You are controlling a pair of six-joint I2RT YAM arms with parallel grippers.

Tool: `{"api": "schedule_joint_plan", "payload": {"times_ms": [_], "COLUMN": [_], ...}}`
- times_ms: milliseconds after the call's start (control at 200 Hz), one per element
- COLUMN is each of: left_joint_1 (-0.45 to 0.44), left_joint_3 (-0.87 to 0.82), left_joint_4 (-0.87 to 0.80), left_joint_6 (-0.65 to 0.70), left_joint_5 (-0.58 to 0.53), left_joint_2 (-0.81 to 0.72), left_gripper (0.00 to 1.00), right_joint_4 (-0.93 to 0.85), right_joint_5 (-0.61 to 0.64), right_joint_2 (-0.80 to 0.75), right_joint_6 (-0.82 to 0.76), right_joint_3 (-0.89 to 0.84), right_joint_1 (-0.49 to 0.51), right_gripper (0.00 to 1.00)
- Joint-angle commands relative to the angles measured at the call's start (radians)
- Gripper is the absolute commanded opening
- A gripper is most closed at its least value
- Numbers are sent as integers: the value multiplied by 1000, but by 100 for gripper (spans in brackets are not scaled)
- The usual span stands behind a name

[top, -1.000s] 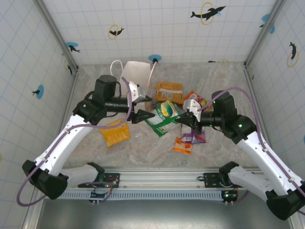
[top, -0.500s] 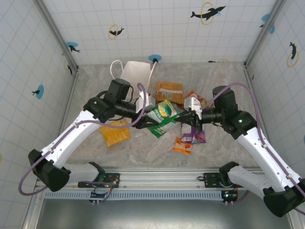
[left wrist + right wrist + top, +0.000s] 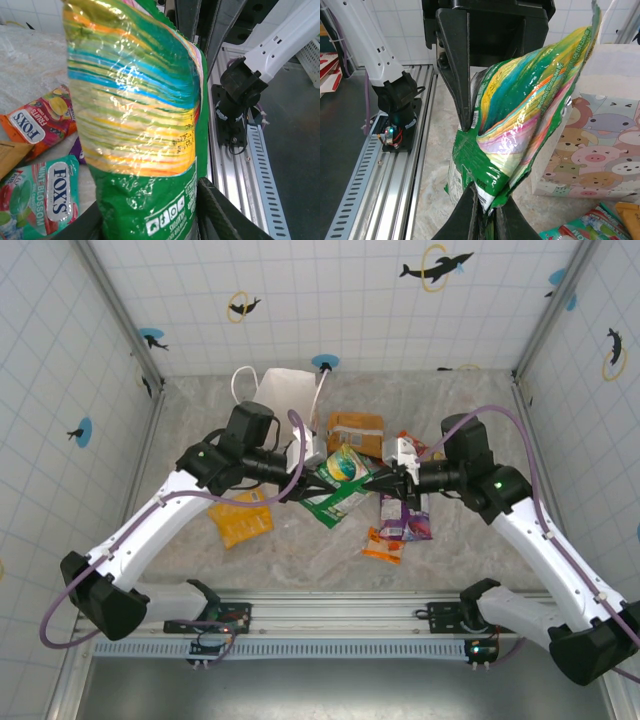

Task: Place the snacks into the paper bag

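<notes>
The green snack packet [image 3: 343, 472] hangs above the table between my two grippers. My right gripper [image 3: 375, 483] is shut on its lower corner [image 3: 487, 200]. In the left wrist view the same green packet [image 3: 135, 100] bulges between the jaws of my left gripper [image 3: 147, 210], which press on both its sides. The paper bag [image 3: 285, 395] stands open behind the left wrist, its animal print [image 3: 605, 125] close behind the packet. On the table lie the yellow-orange packet [image 3: 242, 520], the orange one [image 3: 355, 430], the purple one [image 3: 405, 520], the small orange one [image 3: 383, 545] and the teal FOX'S packet [image 3: 45, 200].
A red-yellow FOX'S packet [image 3: 35, 120] lies beside the teal one, under the right wrist [image 3: 415, 450]. The metal rail [image 3: 330, 625] with the arm bases runs along the near edge. Tiled walls close in the table on three sides.
My left gripper swung right from beside the bag to the green packet. My right gripper held that packet nearly still while the left jaws closed on it.
</notes>
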Motion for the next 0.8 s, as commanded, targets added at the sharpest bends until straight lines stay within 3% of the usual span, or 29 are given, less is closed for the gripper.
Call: {"api": "schedule_joint_plan", "payload": {"times_ms": [0, 70, 275, 350, 455, 590, 796], "left_joint_1": [-3, -3, -3, -3, -3, -3, -3], "left_joint_3": [26, 28, 37, 59, 99, 153, 174], "left_joint_4": [31, 55, 183, 232, 316, 437, 661], "left_joint_6": [1, -20, -130, -180, -266, -377, -431], "left_joint_5": [-6, -18, -36, -87, -243, -493, -680], "left_joint_2": [-11, -18, -43, -48, -50, -44, -30], "left_gripper": [30, 20, 0, 0, 0, 0, 0], "right_joint_4": [109, 171, 373, 452, 569, 642, 773], "right_joint_5": [19, 54, 211, 306, 471, 558, 574], "right_joint_2": [-31, -63, -165, -204, -257, -267, -234], "right_joint_6": [34, 73, 247, 329, 472, 550, 650], "right_joint_3": [9, -30, -148, -202, -290, -343, -416], "right_joint_1": [-4, -4, -12, -16, -25, -31, -33], "right_gripper": [10, 17, 41, 49, 60, 61, 62]}}
